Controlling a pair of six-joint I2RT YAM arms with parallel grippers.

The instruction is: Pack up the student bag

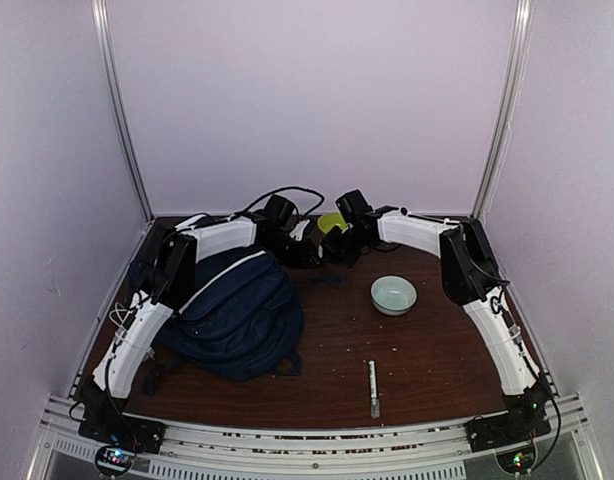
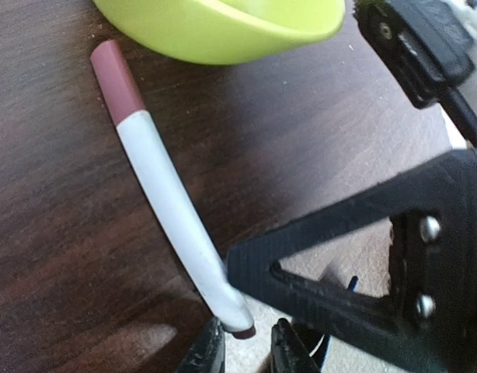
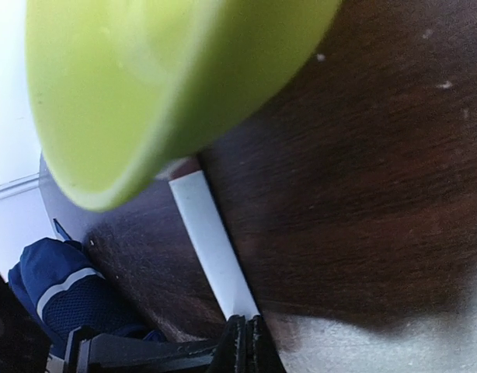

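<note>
Where pale walls enclose the wooden table, right jaws are closed — left jaws unclear.

Lime bowl and my right claw crowd my left claw; the table between backpack and pale bowl seems open.

Pale lilac walls; dark wood table.

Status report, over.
Left gripper slightly open astride end of white maroon-capped marker. Right gripper shut, tip against it. Navy fabric backpack left, apart. Lime-green bowl close by.
</note>
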